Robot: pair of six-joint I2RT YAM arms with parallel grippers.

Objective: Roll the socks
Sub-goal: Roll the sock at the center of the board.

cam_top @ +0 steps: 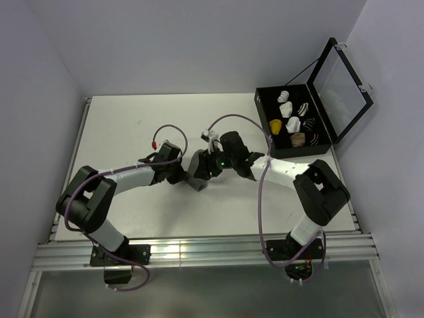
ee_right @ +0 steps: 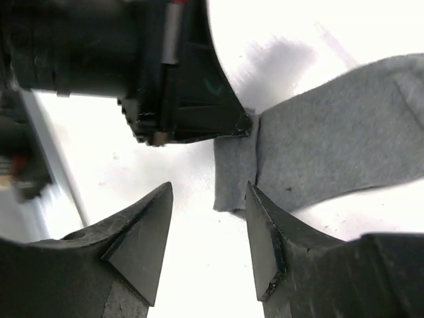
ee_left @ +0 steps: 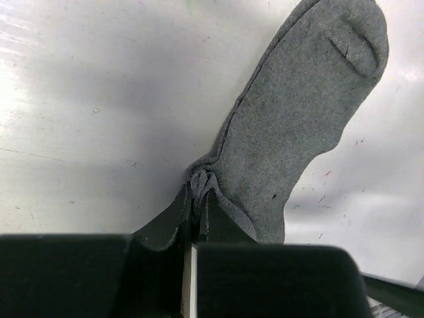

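Observation:
A grey sock [cam_top: 197,175] lies flat in the middle of the table, between my two grippers. My left gripper [ee_left: 199,193] is shut on a bunched edge at one end of the grey sock [ee_left: 298,112], whose toe stretches away from it. My right gripper [ee_right: 209,189] is open just beside that same end of the sock [ee_right: 331,152], with bare table and a strip of the sock showing between its fingers. The left gripper's fingers [ee_right: 199,112] show close above in the right wrist view. A mustard-yellow sock bundle [cam_top: 276,125] sits in the black case.
An open black case [cam_top: 265,122] stands at the back right, its lid [cam_top: 341,83] raised, holding white, striped and tan sock bundles. White walls close in the table at the back and sides. A metal rail [cam_top: 199,252] runs along the near edge.

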